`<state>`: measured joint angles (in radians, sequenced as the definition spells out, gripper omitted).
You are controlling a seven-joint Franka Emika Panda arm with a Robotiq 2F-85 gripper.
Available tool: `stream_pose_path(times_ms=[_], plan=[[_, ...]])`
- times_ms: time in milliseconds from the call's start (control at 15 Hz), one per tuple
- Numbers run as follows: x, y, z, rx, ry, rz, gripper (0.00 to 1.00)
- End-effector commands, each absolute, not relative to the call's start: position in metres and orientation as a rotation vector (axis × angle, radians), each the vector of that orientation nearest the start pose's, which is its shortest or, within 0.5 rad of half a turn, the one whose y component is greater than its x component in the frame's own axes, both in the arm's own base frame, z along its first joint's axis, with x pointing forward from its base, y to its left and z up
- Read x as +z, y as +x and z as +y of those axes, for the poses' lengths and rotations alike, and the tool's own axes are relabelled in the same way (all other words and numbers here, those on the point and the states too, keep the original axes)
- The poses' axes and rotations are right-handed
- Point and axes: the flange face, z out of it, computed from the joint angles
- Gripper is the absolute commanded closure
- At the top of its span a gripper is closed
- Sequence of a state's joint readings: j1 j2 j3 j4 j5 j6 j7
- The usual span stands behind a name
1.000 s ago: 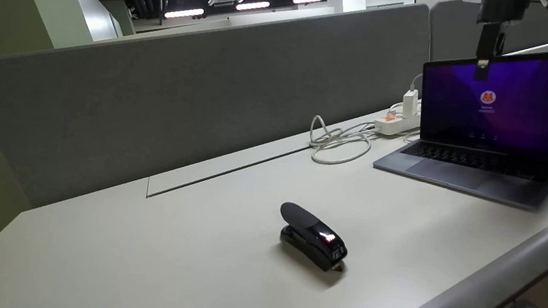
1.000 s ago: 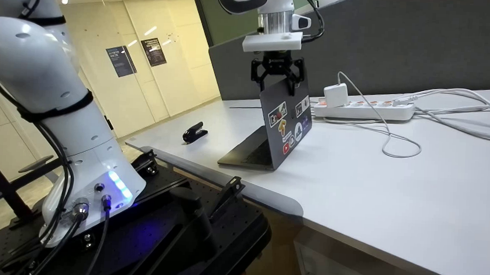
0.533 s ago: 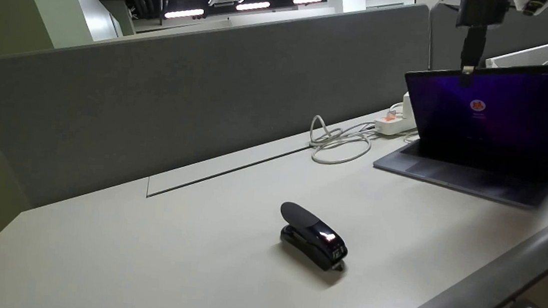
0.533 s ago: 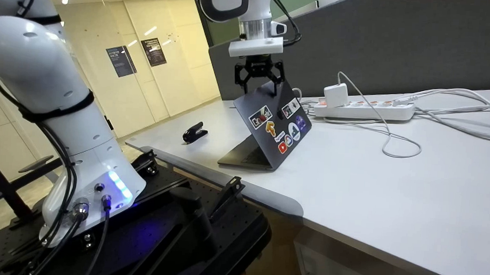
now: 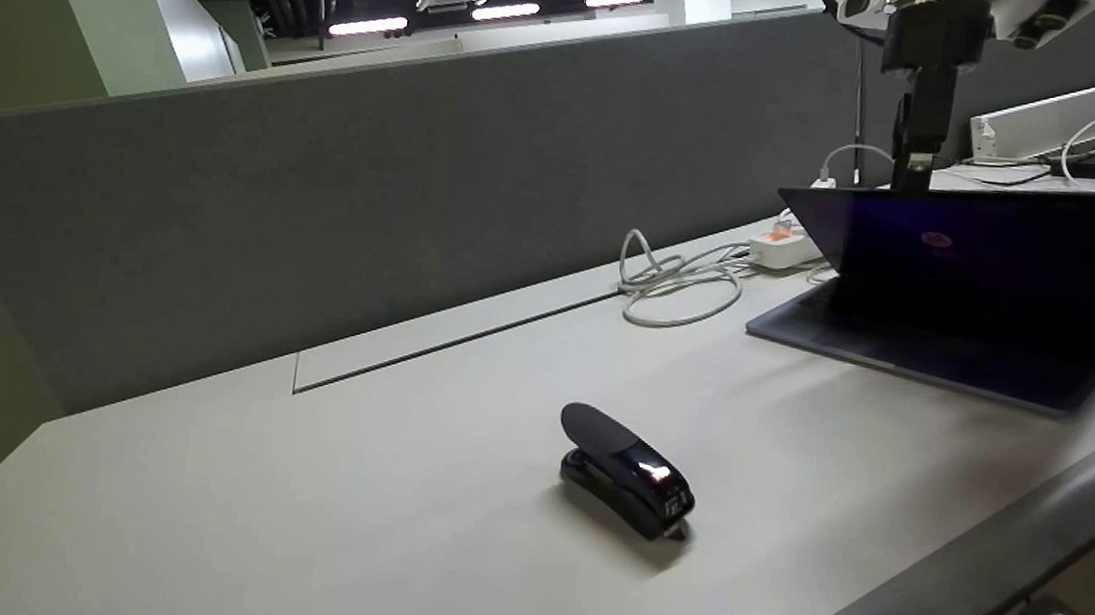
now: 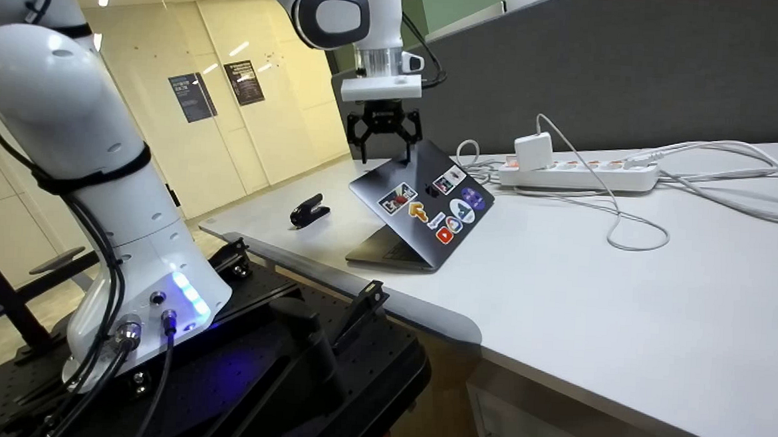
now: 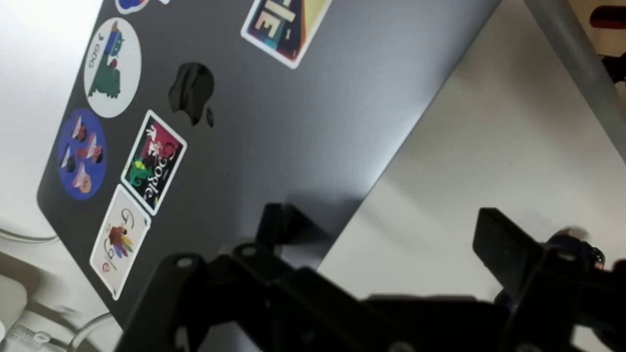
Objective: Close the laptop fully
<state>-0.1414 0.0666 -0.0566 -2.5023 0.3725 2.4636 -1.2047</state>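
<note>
The laptop is partly closed, its lid leaning forward over the keyboard at a sharp angle. In an exterior view its dark purple screen [image 5: 985,249] faces down toward the base. In an exterior view the grey stickered lid [image 6: 424,187] shows from behind; the lid [image 7: 293,127] also fills the left of the wrist view. My gripper [image 6: 385,158] is open at the lid's top edge; it also shows in the wrist view [image 7: 384,217]. One finger is at the lid's outer face near the edge, apparently touching it. The other finger hangs free past the edge, over the table.
A black stapler [image 5: 627,471] lies on the white table, in front of the laptop; it also shows in an exterior view [image 6: 309,211]. A white power strip [image 6: 584,177] with a charger [image 6: 533,151] and loose cables lies behind, near the grey partition [image 6: 623,64].
The lid has swung forward and down from nearly upright to a sharp angle over the keyboard. My gripper has moved with it, toward the stapler side and lower, staying open. The base has not moved.
</note>
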Motion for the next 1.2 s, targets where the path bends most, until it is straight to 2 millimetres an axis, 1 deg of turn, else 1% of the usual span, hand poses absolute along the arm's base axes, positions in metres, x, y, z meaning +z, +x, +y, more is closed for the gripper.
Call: stream_pose_path(times_ms=[0,267,467,800,933,1000,1067,1133], plan=[[0.242,0.439,-0.082,-0.09,-2.679,-1.037,0.0],[0.23,0.435,-0.083,-0.109,-2.627,-1.062,0.0],[0.217,0.434,-0.085,-0.106,-2.631,-1.051,0.0],[0.196,0.435,-0.08,-0.161,-2.71,-0.947,0.0],[0.185,0.434,-0.073,-0.169,-2.747,-0.891,0.0],[0.183,0.433,-0.072,-0.173,-2.762,-0.885,0.0],[0.188,0.436,-0.077,-0.161,-2.73,-0.929,0.0],[0.184,0.436,-0.074,-0.162,-2.737,-0.925,0.0]])
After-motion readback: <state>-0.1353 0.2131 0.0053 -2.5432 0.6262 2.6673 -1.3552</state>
